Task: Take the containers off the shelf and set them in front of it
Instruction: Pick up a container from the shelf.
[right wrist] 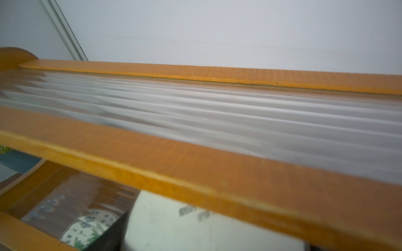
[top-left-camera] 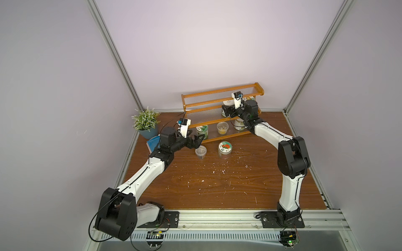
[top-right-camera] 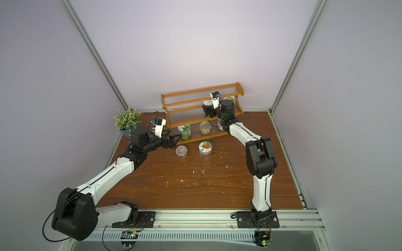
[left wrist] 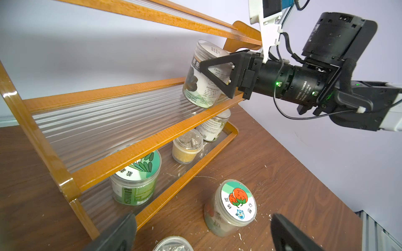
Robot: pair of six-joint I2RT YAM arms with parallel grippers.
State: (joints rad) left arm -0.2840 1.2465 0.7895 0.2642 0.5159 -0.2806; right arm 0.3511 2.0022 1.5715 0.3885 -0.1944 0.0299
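The clearest writing is "DAMIAO", printed on the black motor housing [left wrist: 303, 87] of the right arm [top-left-camera: 267, 130]. Every jar label carries Chinese print, too small or too slanted to read with certainty.

The right end effector [left wrist: 208, 63] is clamped on the white-labelled jar [left wrist: 202, 87], which shows a dark picture and dense columns of text. The jar is at the middle tier of the shelf [top-left-camera: 217, 89], toward the end nearer the right arm. One black triangular finger lies across the jar's wall; the other is mostly hidden behind it. Whether the jar's base touches the tier I cannot tell. In the right wrist view the jar is only a white blur with grey marks under a shelf rail.

On the shelf's bottom tier stand the green-lid jar [left wrist: 137, 180], with a leaf picture on its lid, the yellow cup [left wrist: 187, 147] under a clear lid, and a pale-labelled jar [left wrist: 214, 128] half covered by the rail above. A white-and-green lid [top-left-camera: 250, 98] peeks out behind the right wrist on the shelf; the rest of that container is hidden.

In front of the shelf, on the table [top-left-camera: 217, 184], stand two containers. The orange-picture jar [left wrist: 232, 206] has a lid with an orange-red fruit, black characters and a small blue figure. The grey cup [top-left-camera: 200, 152] is cut off by the frame edge in the left wrist view.

The left end effector [top-left-camera: 199, 141] is wide open and empty, in front of the shelf's end nearer the left arm [top-left-camera: 148, 173], close to the grey cup.
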